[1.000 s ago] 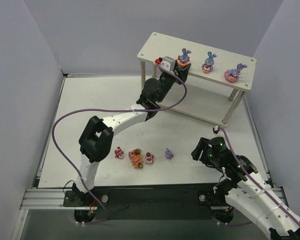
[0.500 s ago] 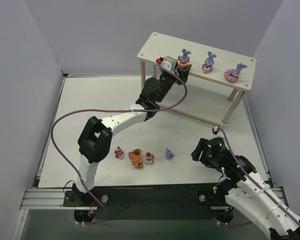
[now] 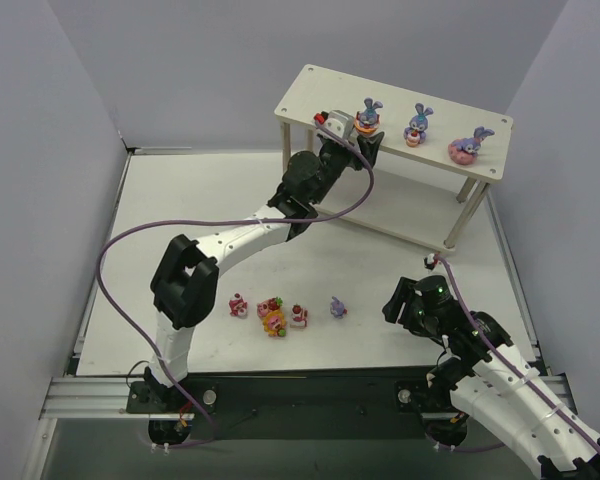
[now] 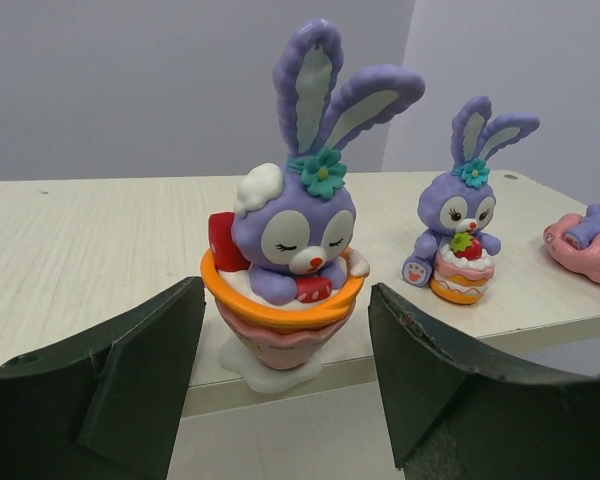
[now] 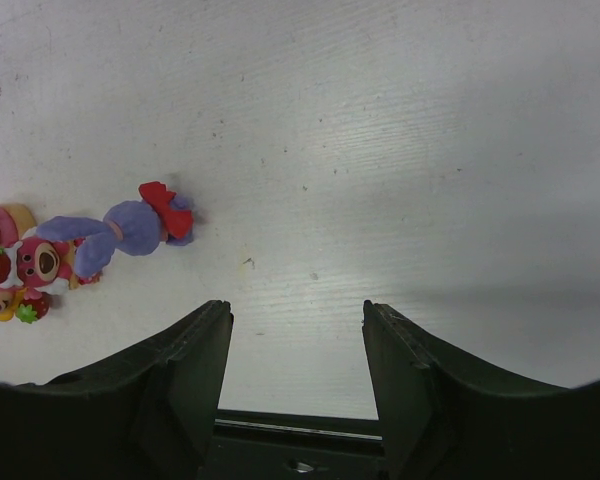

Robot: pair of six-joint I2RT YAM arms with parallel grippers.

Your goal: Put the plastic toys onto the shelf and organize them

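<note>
three toys shelved, five left on the table

the pale wooden shelf (image 3: 320,88) stands at the far side of the white table (image 3: 180,200). its top board carries a row of three purple bunnies, well apart from one another.

the left gripper (image 3: 364,138) reaches to the front edge of that board. its fingers (image 4: 145,350) are spread on either side of the bunny in an orange cup (image 4: 290,270), with a gap on each side and no contact. that toy stands upright on its own near the edge, so i judge it placed.

the right gripper (image 5: 295,330) hovers low over the table near its own base, fingers apart with nothing between them.

further along the board sit the bunny holding a cake (image 4: 458,225) and the bunny lying on a pink ring (image 3: 469,147).

on the table, in a loose line near the arm bases, lie a pink figure (image 3: 238,305), an orange and red cluster (image 3: 272,316), a red-topped piece (image 3: 299,317) and a small purple bunny with a red bow (image 5: 130,228). by my count, under half the job is done.
</note>
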